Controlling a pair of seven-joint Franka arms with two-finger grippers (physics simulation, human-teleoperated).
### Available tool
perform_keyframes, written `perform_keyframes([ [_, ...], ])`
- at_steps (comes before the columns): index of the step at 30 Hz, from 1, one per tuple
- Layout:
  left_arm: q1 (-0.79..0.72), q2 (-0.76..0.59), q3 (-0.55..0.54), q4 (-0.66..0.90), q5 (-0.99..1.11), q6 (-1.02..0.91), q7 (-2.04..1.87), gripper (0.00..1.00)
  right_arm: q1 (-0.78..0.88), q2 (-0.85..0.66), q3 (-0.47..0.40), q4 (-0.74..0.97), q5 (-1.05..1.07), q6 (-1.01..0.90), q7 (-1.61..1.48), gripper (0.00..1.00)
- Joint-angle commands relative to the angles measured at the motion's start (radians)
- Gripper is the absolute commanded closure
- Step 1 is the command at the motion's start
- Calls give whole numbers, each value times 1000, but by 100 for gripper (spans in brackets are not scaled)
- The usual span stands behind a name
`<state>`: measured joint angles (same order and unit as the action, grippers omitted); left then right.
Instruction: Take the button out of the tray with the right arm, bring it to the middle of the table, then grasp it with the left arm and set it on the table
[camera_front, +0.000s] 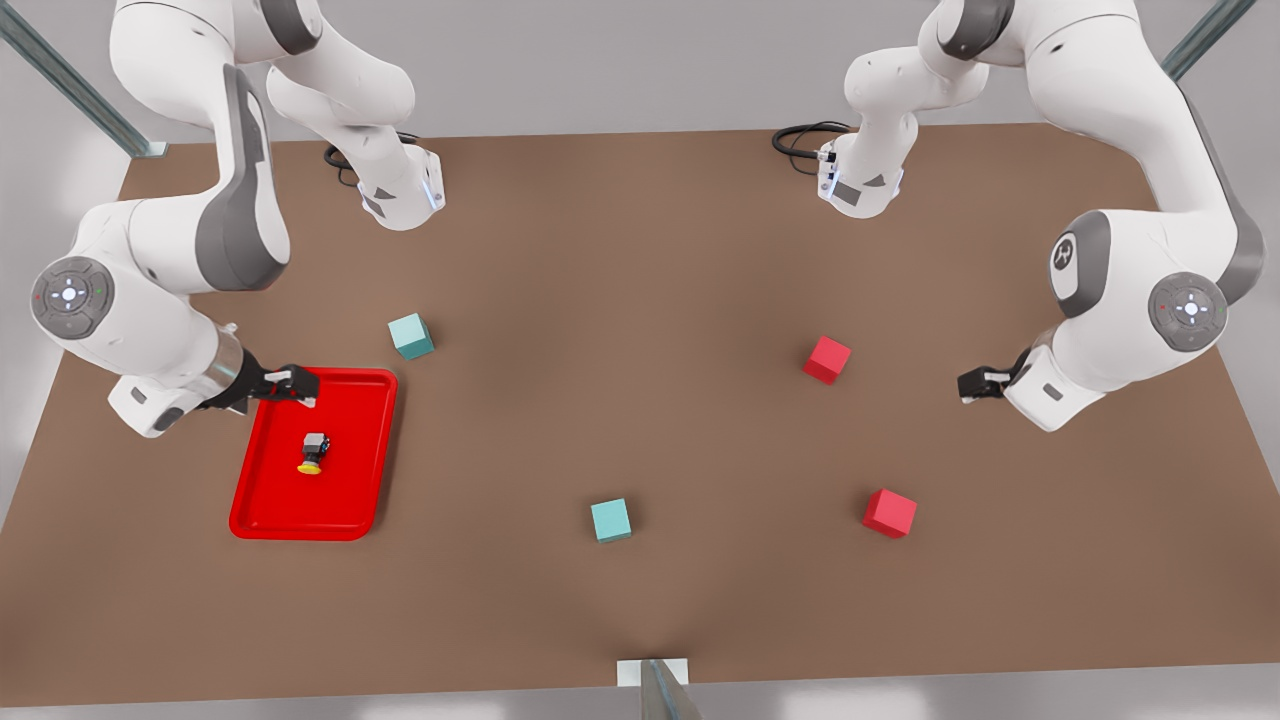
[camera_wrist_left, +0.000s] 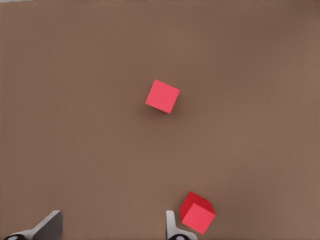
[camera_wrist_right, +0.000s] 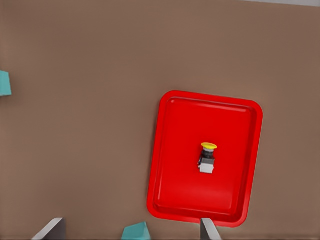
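Note:
The button (camera_front: 313, 452), a yellow cap on a dark grey body, lies near the middle of the red tray (camera_front: 280, 505) at the front view's left. The right wrist view shows the button (camera_wrist_right: 207, 159) inside the tray (camera_wrist_right: 177, 192) too. My right gripper (camera_front: 293, 385) hovers over the tray's far rim, open, a short way from the button; its fingers (camera_wrist_right: 51, 228) stand wide apart with nothing between them. My left gripper (camera_front: 980, 385) waits open above the table (camera_front: 640, 300) at the front view's right, its fingers (camera_wrist_left: 47, 225) bare.
One teal cube (camera_front: 411, 336) sits just beyond the tray's far right corner, another (camera_front: 610, 520) near the front middle. Two red cubes (camera_front: 827, 359) (camera_front: 889, 512) lie on the front view's right, under the left wrist camera (camera_wrist_left: 162, 96) (camera_wrist_left: 197, 213).

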<state>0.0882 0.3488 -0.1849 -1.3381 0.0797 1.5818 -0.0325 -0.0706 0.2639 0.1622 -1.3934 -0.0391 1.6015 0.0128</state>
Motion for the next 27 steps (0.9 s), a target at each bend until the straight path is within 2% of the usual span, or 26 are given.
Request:
perform_keyframes([
  [1,1,-2,1,1,3,23,-14,0,0,3,-1,1,4,-12,3,0],
  [4,-8,-2,-4,11,-6,21,2,0,12,35,7,-3,2,5,3,0],
  [8,8,-8,2,14,-57,12,-26,0,-2,127,8,-47,-7,123,-13,0],
  [12,8,16,2,5,-58,49,-30,0,-84,113,8,-315,-10,452,-94,0],
  [13,-33,19,2,2,-48,40,-33,0,-110,118,10,-342,-9,495,-67,0],
  [15,-33,30,2,-1,-49,41,-29,0,-126,124,10,-361,-9,514,124,0],
  [17,-28,32,2,1,-49,37,-24,0,-132,120,10,-444,-9,611,272,0],
  [21,-27,29,2,-1,-49,32,-30,0,-143,184,10,-446,-65,620,300,0],
  [25,-22,30,2,-3,-48,32,-30,0,-196,232,11,-447,-156,630,78,0],
  [27,-24,29,2,-3,-48,27,-30,0,-273,262,51,-447,-215,632,-10,0],
])
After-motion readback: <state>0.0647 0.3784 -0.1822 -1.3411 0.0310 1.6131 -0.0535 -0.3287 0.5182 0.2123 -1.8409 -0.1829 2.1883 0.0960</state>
